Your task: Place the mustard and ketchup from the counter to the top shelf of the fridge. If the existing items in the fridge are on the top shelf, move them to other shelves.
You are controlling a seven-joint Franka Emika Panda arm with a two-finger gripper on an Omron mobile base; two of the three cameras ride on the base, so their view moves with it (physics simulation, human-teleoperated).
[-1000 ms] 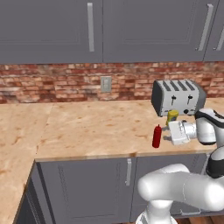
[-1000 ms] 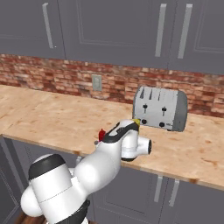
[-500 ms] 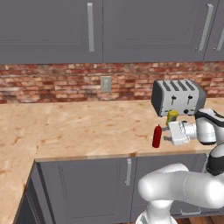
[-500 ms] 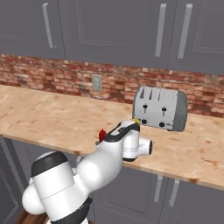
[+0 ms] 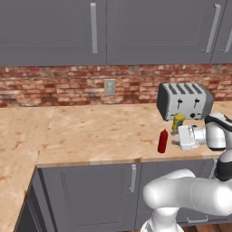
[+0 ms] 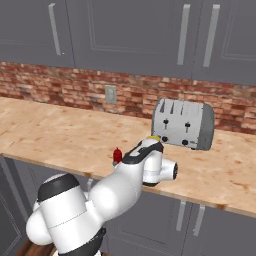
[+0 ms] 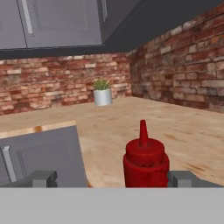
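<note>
My gripper [image 7: 112, 178] wide open with nothing in it, I see the red ketchup [image 7: 145, 159] standing up between its tips, on the counter [image 5: 99, 131], yellow mustard [image 5: 178, 122] beside it, by the toaster [image 5: 185, 100]

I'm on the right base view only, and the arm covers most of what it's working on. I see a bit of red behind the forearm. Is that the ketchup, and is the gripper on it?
Observer: Yes, it is the ketchup, standing upright on the counter. In the hand view it sits between the fingertips of the gripper, which are spread wide and not closed on it.
Operator: Where's the mustard?
Observer: In the left base view the mustard stands just behind the hand, in front of the toaster.
Operator: Anything beyond the ketchup?
Observer: A small potted plant far off by the brick wall.
</note>
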